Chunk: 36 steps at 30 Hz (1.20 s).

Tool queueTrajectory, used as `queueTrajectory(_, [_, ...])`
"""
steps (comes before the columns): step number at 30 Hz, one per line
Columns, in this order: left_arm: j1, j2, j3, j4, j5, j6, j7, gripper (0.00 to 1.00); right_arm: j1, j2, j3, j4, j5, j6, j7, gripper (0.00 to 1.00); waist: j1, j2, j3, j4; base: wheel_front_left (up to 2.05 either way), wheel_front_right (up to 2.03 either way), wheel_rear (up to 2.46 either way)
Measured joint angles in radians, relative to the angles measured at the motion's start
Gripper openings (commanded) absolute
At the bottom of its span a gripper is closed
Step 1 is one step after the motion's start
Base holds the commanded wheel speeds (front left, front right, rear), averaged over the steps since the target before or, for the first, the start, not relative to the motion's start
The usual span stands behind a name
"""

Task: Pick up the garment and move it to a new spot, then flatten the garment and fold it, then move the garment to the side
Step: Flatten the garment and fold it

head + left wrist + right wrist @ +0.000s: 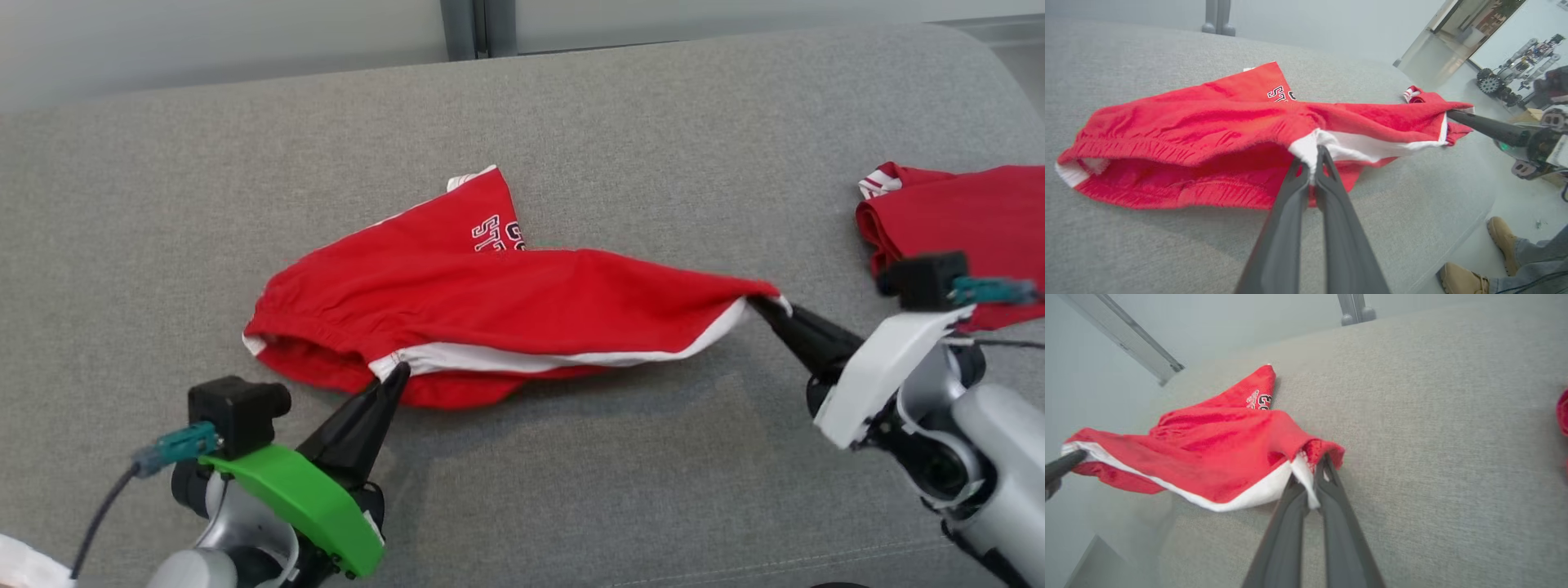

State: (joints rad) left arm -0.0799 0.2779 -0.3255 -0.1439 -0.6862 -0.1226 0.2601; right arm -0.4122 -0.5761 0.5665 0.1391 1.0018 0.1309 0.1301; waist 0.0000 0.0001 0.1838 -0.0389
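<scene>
While the left gripper [397,374], low at the left, is pinched tight on the white edge stripe of the red white-trimmed fabric garment [506,306], the right gripper [758,304] at mid-right nips its far corner. The garment lies mid-frame on the grey woven cushion [571,106], long axis left to right, gathered waistband leftward. Another red cloth [963,208] sits well apart, cut off at the right edge. The white lettering [496,233] is half folded under.

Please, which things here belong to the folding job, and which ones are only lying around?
Belonging to the job: red shorts; left end effector, shut on the white trim; right end effector, shut on a corner.
Just lying about: second red garment on the grey cushion; a person's boots on the floor.
</scene>
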Motion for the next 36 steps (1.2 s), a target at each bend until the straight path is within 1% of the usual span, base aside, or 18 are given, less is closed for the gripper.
queueTrajectory(3, [-0.021,0.054,0.028,-0.17,-0.042,0.006,0.1,0.0,-0.004,-0.061,-0.093,-0.157,0.146,0.0,0.062,0.0,0.0,0.0,0.032,0.001,0.0,0.0,0.0])
queueTrajectory(4, [-0.021,0.054,0.028,-0.17,-0.042,0.006,0.1,0.0,-0.004,-0.061,-0.093,-0.157,0.146,0.0,0.062,0.0,0.0,0.0,0.032,0.001,0.0,0.0,0.0])
queueTrajectory(6, [-0.093,0.076,0.047,-0.24,-0.095,0.007,0.171,0.0,-0.028,-0.09,-0.152,-0.213,0.23,0.0,0.122,0.0,0.0,0.0,0.06,0.003,0.0,0.0,0.0])
queueTrajectory(7, [-0.148,0.087,0.056,-0.256,-0.121,0.007,0.21,0.0,-0.054,-0.098,-0.179,-0.225,0.265,0.0,0.155,0.0,0.0,0.0,0.077,0.004,0.0,0.0,0.0])
queueTrajectory(8, [-0.211,0.105,0.064,-0.26,-0.124,0.007,0.245,0.0,-0.086,-0.101,-0.206,-0.227,0.3,0.0,0.185,0.0,0.0,0.0,0.095,0.006,0.0,0.0,0.0])
queueTrajectory(10, [-0.355,0.129,0.08,-0.239,-0.136,0.007,0.307,0.0,-0.176,-0.094,-0.257,-0.204,0.344,0.0,0.235,0.0,0.0,0.0,0.134,0.011,0.0,0.0,0.0])
queueTrajectory(12, [-0.505,0.119,0.086,-0.179,-0.156,0.01,0.352,0.0,-0.295,-0.059,-0.301,-0.147,0.361,0.0,0.264,0.0,0.0,0.0,0.176,0.016,0.0,0.0,0.0])
queueTrajectory(14, [-0.662,0.122,0.084,-0.097,-0.123,0.012,0.378,0.0,-0.433,-0.006,-0.337,-0.062,0.353,0.0,0.271,0.0,0.0,0.0,0.221,0.021,0.0,0.0,0.0])
queueTrajectory(17, [-0.899,0.101,0.067,0.062,-0.058,0.012,0.37,0.0,-0.685,0.118,-0.384,0.123,0.276,0.0,0.238,0.0,0.0001,0.0,0.29,0.03,0.0,0.0,0.0])
queueTrajectory(20, [-1.105,0.054,0.051,0.239,0.019,0.009,0.28,0.0,-0.925,0.25,-0.432,0.333,0.144,-0.001,0.159,0.0,0.0002,0.0,0.358,0.04,0.0,0.0,0.0])
queueTrajectory(22, [-1.214,0.022,0.044,0.342,0.078,0.007,0.154,0.0,-1.055,0.332,-0.471,0.441,0.081,0.0,0.091,0.0,0.0002,0.0,0.398,0.047,0.0,0.0,0.0])
queueTrajectory(25, [-1.355,0.004,0.017,0.486,0.185,0.001,-0.042,0.0,-1.213,0.433,-0.554,0.556,0.04,0.0,-0.033,0.0,0.0003,-0.0001,0.453,0.054,0.0,0.0,0.0])
queueTrajectory(27, [-1.416,-0.021,-0.001,0.553,0.194,-0.001,-0.136,0.0,-1.279,0.472,-0.578,0.602,0.021,0.0,-0.087,0.0,0.0003,-0.0001,0.485,0.056,0.0,0.0,0.0])
queueTrajectory(29, [-1.443,-0.037,-0.038,0.609,0.209,-0.003,-0.23,0.0,-1.295,0.486,-0.562,0.624,-0.012,0.0,-0.107,0.0,0.0002,0.0,0.517,0.057,0.0,0.0,0.0])
queueTrajectory(31, [-1.43,-0.046,-0.085,0.661,0.199,-0.005,-0.321,0.0,-1.253,0.495,-0.54,0.629,-0.014,0.0,-0.11,0.0,0.0003,0.0,0.544,0.056,0.0,0.0,0.0])
queueTrajectory(34, [-1.351,-0.035,-0.177,0.704,0.133,-0.005,-0.416,0.0,-1.114,0.504,-0.492,0.588,-0.002,0.0,-0.094,0.0,0.0002,-0.0001,0.572,0.051,0.0,0.0,0.0])
queueTrajectory(36, [-1.28,-0.005,-0.253,0.709,0.095,-0.005,-0.454,0.0,-1.005,0.49,-0.45,0.536,0.005,0.0,-0.074,0.0,0.0002,-0.0001,0.578,0.041,0.0,0.0,0.0])
